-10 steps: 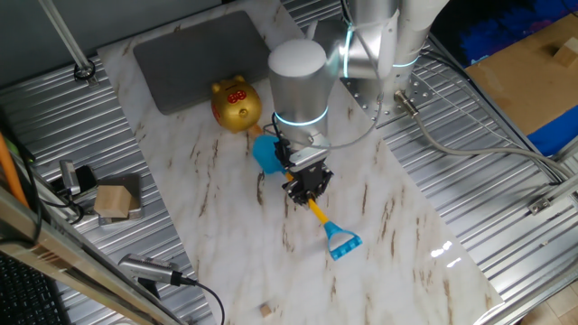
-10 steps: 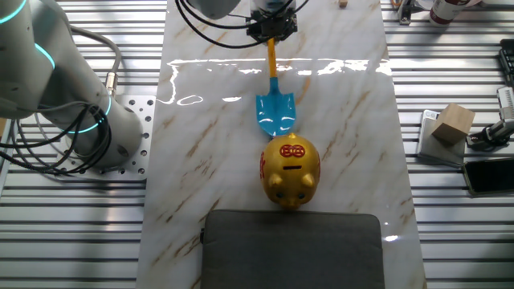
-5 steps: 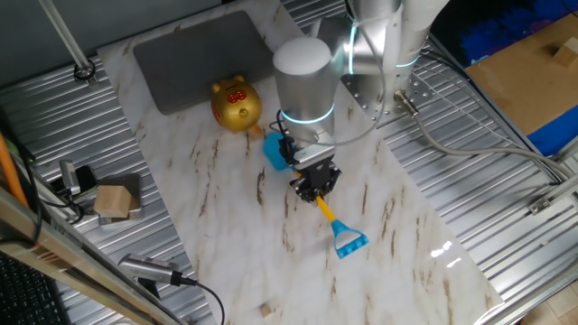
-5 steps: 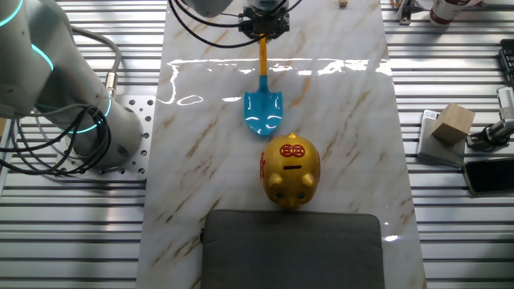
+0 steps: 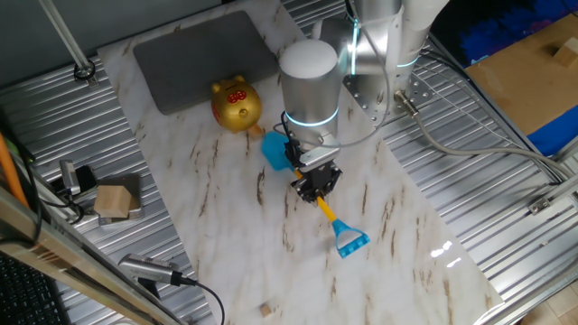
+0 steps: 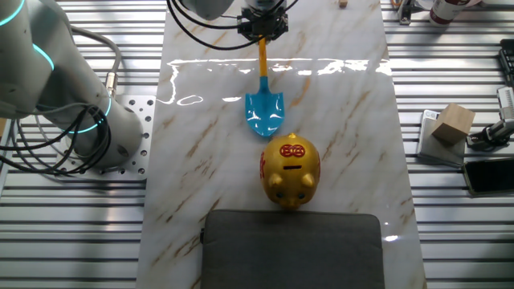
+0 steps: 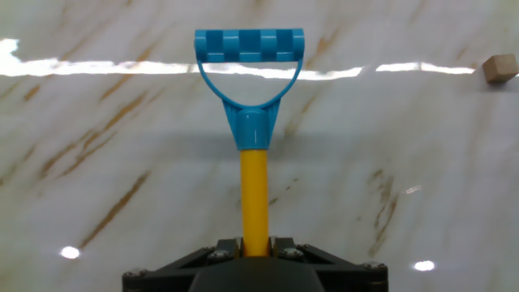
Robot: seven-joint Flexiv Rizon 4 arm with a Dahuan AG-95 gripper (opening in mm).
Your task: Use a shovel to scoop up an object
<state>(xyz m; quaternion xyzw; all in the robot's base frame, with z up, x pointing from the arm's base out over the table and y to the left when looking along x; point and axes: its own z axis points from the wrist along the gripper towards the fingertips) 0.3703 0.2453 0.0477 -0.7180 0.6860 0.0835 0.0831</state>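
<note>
My gripper (image 5: pixel 316 185) is shut on the yellow shaft of the shovel (image 5: pixel 329 215). The light-blue blade (image 5: pixel 274 152) points toward the gold pig, and the blue D-shaped end (image 5: pixel 349 240) points to the table's front. In the other fixed view the shovel (image 6: pixel 264 112) stretches from the gripper (image 6: pixel 263 26) down to just short of the pig. The hand view has the shaft held between the jaws of the gripper (image 7: pixel 255 246), with the D-shaped end of the shovel (image 7: pixel 250 57) ahead. The object, a tiny tan cube (image 5: pixel 265 310), lies apart near the front edge; this cube (image 7: pixel 496 69) also shows at the hand view's right.
A gold pig-shaped bank (image 5: pixel 236 104) stands just behind the blade, with a grey pad (image 5: pixel 208 54) beyond it. A larger tan block (image 5: pixel 115 200) rests on the metal rack at the left, beside cables and small devices. The robot's base (image 5: pixel 379 54) is at the right.
Over the last second my gripper has shifted the shovel slightly sideways, away from the pig's centre line. In the last half second it has barely moved.
</note>
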